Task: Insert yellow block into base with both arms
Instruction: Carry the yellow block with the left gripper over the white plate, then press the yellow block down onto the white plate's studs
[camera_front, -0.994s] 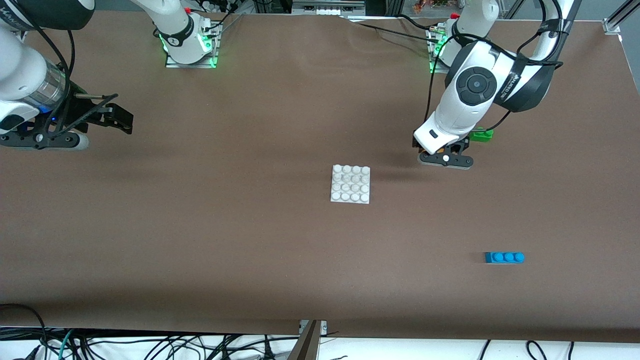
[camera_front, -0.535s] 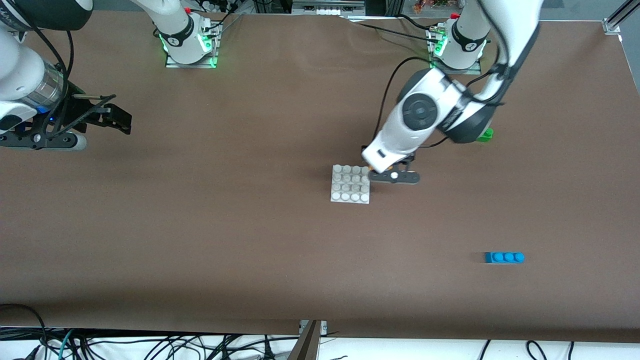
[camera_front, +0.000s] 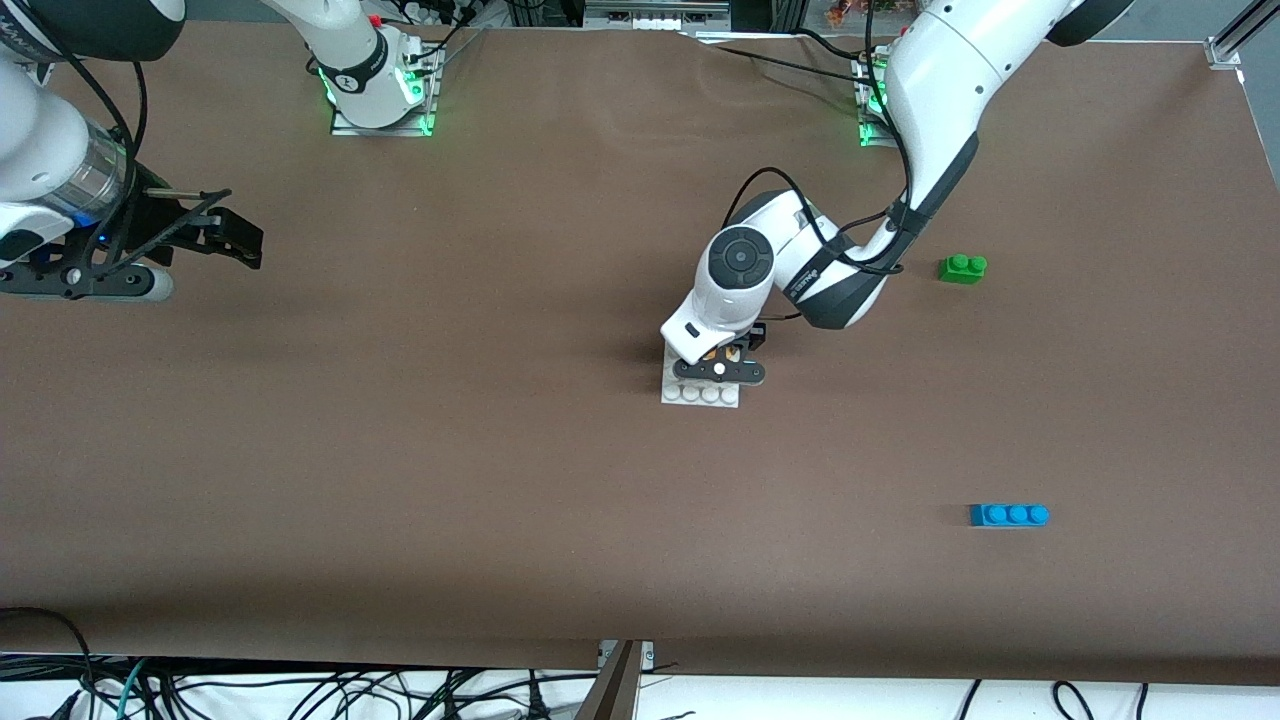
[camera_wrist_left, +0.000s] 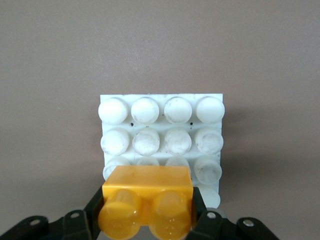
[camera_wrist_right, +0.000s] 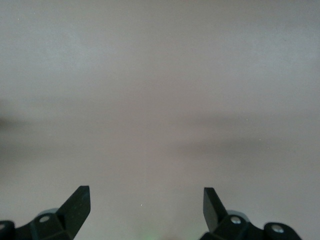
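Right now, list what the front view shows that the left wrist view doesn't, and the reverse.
Only the front view: the right gripper waiting open at the right arm's end of the table, the green brick, the blue brick, and both arm bases.

Only the left wrist view: the yellow block clearly clamped between the jaws, studs visible, plus most of the base's studs uncovered.

Both: the left gripper over the base, above the brown table.

No text, label, brand, number or sign can be read with any certainty. The dark band on the left arm carries small pale lettering, and so does the right arm's band, but both are too small to make out.
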